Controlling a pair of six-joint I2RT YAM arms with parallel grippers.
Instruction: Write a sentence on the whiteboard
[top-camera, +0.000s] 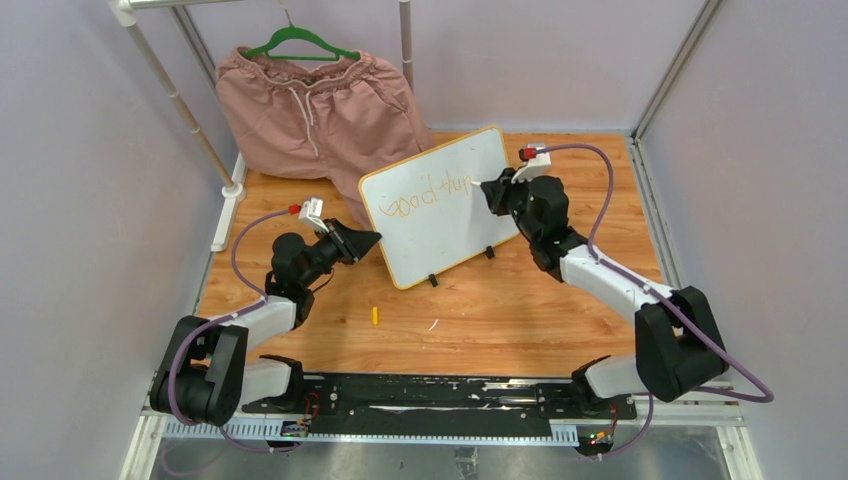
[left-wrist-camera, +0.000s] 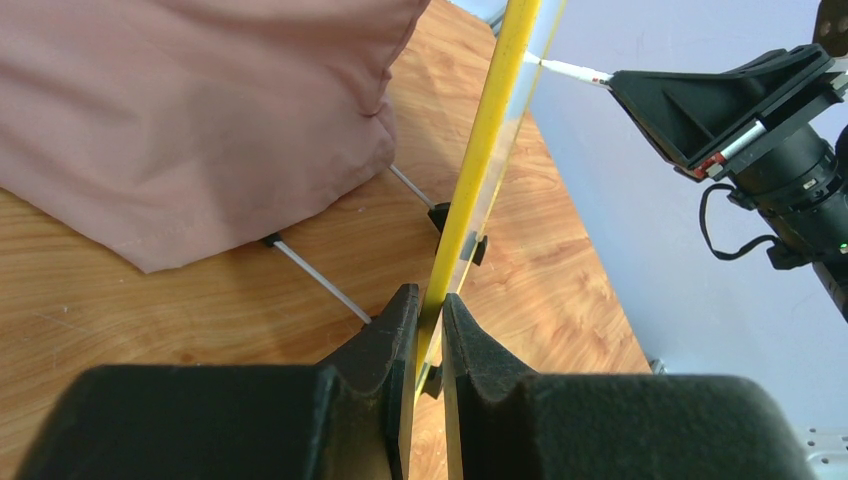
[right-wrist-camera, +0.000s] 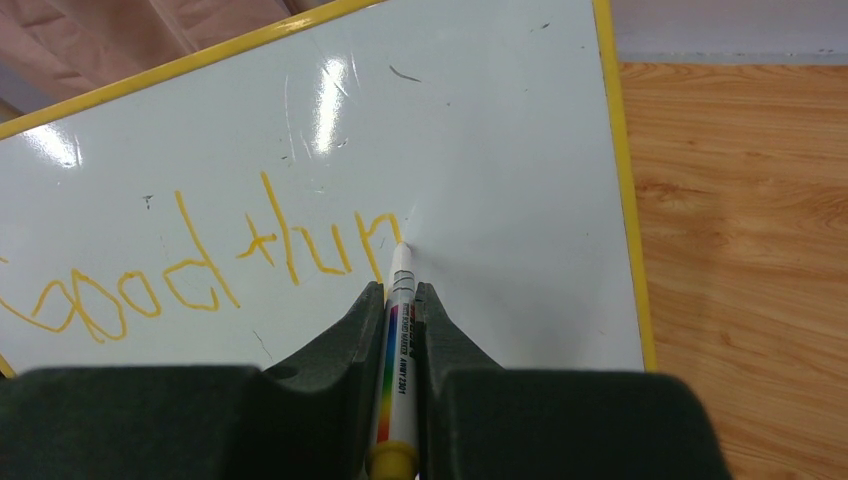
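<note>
On one whiteboard (top-camera: 460, 235) — two words (right-wrist-camera: 213, 262) (orange), one marker (right-wrist-camera: 397, 340) touching.

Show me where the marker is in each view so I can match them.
Top external: centre, marker barely visible against the whiteboard.
Left wrist: upper right, tip touching the whiteboard.
Right wrist: bottom centre, between the right fingers.
Shared landmark: the whiteboard's yellow frame.

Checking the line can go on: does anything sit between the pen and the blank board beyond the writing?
Nothing visible does. The marker in the right gripper touches the whiteboard just past the sentence, and the surface beyond is unobstructed to its edge.
</note>
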